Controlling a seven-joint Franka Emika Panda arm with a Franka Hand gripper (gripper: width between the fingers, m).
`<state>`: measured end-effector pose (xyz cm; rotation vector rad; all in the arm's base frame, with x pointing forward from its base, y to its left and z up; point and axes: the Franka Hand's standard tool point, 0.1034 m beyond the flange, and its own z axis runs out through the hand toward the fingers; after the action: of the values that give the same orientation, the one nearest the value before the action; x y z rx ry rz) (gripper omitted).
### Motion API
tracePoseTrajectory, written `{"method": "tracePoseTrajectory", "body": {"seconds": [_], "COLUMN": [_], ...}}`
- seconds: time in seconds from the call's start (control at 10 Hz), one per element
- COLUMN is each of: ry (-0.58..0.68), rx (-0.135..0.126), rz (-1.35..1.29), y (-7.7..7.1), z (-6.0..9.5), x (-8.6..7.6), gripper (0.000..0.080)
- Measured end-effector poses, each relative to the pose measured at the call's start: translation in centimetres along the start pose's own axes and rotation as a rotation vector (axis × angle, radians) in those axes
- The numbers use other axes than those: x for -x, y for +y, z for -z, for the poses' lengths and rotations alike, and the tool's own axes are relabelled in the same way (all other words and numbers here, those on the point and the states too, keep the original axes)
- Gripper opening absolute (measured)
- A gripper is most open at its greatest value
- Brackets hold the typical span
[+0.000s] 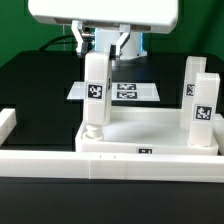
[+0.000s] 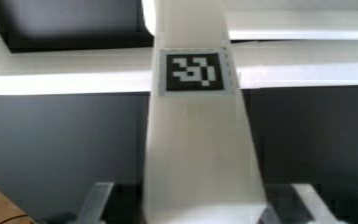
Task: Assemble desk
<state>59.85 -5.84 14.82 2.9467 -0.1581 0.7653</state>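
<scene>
Desk top [image 1: 150, 140]: white tray with raised rim, lying flat on the black table [image 1: 30, 90], its near edge against the long white rail [image 1: 60, 160].

Leg in hand [image 1: 96, 95]: square, white, upright, tag facing the exterior camera. Its foot sits at the top's corner on the exterior view's left, touching or just over the round socket there; I cannot tell whether it is seated. In the wrist view the same leg [image 2: 197, 130] runs straight away from me, tag [image 2: 195, 71] uppermost, with the long white rail crossing behind it.

My pincer [image 1: 100, 48]: directly above that leg, closed on its upper end, one finger on each side. The wrist view shows my fingers [image 2: 108, 200] flanking the leg near its base in the picture.

Fitted legs: two more [image 1: 201, 108] stand upright at the top's side on the exterior view's right, one behind the other [image 1: 192, 80], both tagged, well apart from my pincer.

Marker board [image 1: 125, 91]: thin, flat, white, lying on the table behind the top, partly hidden by the held leg.
</scene>
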Motion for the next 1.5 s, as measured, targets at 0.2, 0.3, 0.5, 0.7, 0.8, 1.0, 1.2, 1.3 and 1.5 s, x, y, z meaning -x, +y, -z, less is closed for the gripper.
{"method": "tracePoseTrajectory", "body": {"seconds": [0.2, 0.3, 0.5, 0.7, 0.8, 1.0, 1.2, 1.3, 1.5], "ry": [-0.007, -0.009, -0.014, -0.021, -0.022, -0.025, -0.016, -0.016, -0.017], "rx": [0.004, 0.005, 0.007, 0.009, 0.009, 0.012, 0.015, 0.015, 0.015], "rz": [0.002, 0.002, 0.003, 0.005, 0.005, 0.007, 0.009, 0.009, 0.009], "y": [0.2, 0.2, 0.3, 0.3, 0.3, 0.3, 0.3, 0.3, 0.3], "z": [-0.3, -0.4, -0.7, -0.9, -1.0, -1.2, -1.3, -1.3, -1.3], "x": [0.3, 0.4, 0.7, 1.0, 1.0, 1.3, 1.2, 1.2, 1.2], "gripper": [0.0288, 0.0288, 0.0288, 0.0288, 0.0288, 0.0289, 0.0289, 0.0289, 0.0363]}}
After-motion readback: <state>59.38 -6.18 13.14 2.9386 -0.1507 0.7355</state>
